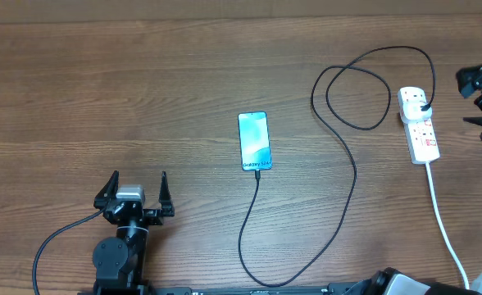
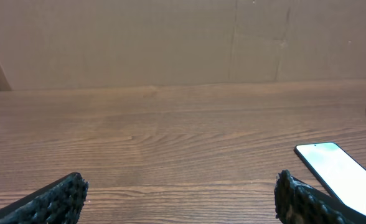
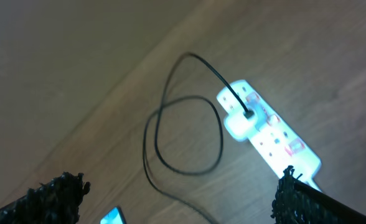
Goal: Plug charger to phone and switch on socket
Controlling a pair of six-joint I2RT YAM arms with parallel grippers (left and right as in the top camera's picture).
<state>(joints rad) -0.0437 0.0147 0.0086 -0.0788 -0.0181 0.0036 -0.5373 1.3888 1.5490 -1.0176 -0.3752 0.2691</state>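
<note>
Phone lies centrally, well apart from socket at right.

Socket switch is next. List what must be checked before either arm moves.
1. Tip of the cable at the phone: looks joined at its near end, ok.
2. The plug in the socket: seated at the middle outlet, ok.
3. The switch for that outlet on: cannot tell.
4. The left claw open and apart from the phone: ok.
5. The right claw open, with the socket in its view: ok.
6. The cable's loop lying off the socket's switches: ok.
</note>
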